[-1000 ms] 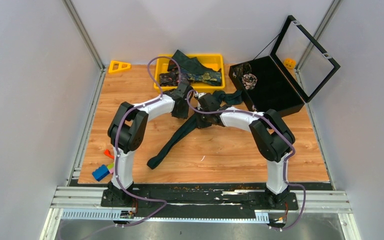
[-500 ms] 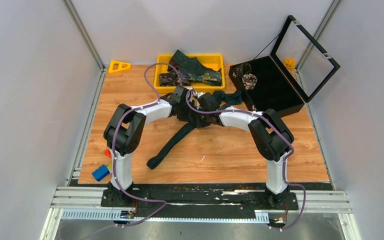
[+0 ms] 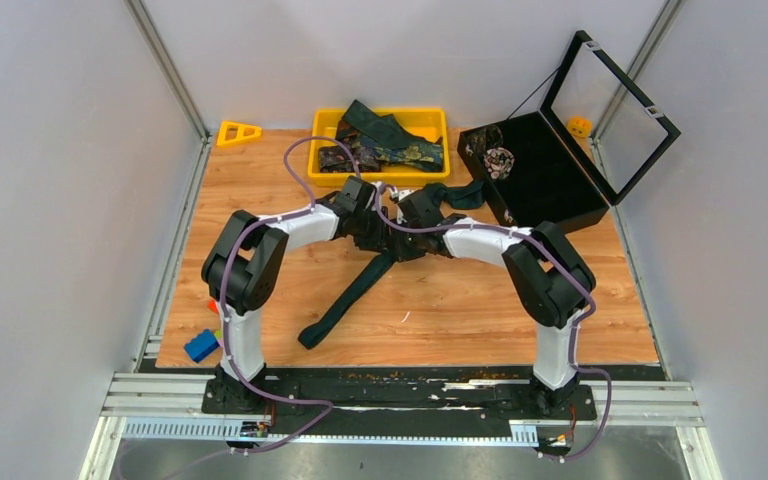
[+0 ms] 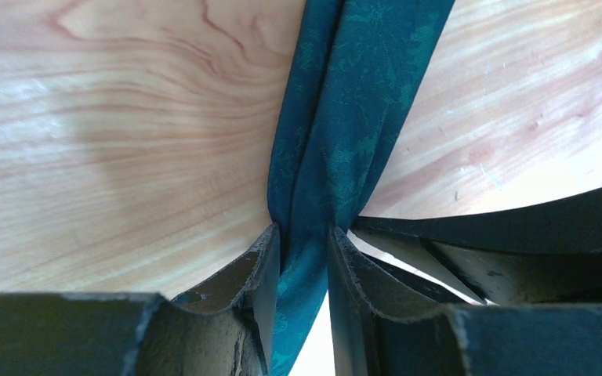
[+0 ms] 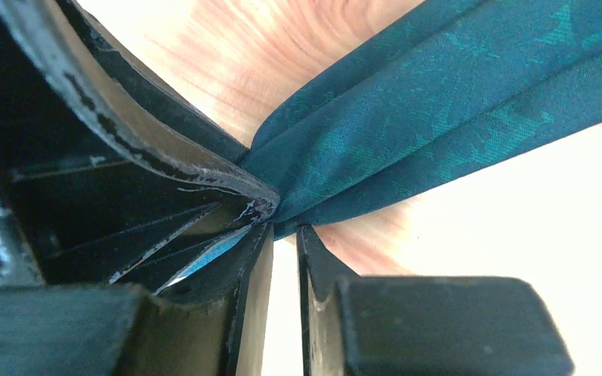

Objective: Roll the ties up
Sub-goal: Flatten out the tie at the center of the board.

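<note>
Over the wooden surface [image 4: 125, 117], the left tool [image 4: 302, 243] pinches the dark teal tie [image 4: 345, 117]; the right tool [image 5: 282, 235] clamps the same tie just beside it.

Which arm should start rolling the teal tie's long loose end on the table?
Probably the left arm: its jaws clamp the teal tie where the long tail starts, and that tail lies on its side. The right arm's jaws pinch the part leading toward the black case.
</note>
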`<state>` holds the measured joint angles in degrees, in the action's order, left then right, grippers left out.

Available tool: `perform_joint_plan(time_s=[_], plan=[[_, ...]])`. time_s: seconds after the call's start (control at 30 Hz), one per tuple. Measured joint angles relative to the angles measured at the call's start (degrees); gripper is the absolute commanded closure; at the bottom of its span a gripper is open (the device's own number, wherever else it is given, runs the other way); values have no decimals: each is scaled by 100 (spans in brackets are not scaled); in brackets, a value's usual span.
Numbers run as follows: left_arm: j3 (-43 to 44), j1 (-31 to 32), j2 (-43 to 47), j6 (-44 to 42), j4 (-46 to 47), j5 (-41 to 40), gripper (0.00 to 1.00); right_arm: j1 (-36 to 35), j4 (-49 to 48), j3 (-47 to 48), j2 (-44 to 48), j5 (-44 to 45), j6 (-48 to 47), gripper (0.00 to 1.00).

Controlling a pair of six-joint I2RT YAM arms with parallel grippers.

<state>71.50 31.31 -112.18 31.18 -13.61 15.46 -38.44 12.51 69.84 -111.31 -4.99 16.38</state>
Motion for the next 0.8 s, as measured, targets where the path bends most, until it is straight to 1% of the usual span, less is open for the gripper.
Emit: perform_joint_plan(time_s=[0.2, 0.43, 0.63, 0.8], plan=[[-101, 15, 22, 214, -4, 317, 64, 2, 4, -254, 205, -7, 0, 77], [-240, -11, 109, 466, 146, 437, 64, 13, 37, -291, 245, -57, 0, 73], [-337, -22, 417, 669, 245, 590, 64, 81, 63, -413, 356, -70, 2, 72], [-361, 7, 597, 782, 332, 887, 64, 184, 151, -649, 601, -17, 2, 70]])
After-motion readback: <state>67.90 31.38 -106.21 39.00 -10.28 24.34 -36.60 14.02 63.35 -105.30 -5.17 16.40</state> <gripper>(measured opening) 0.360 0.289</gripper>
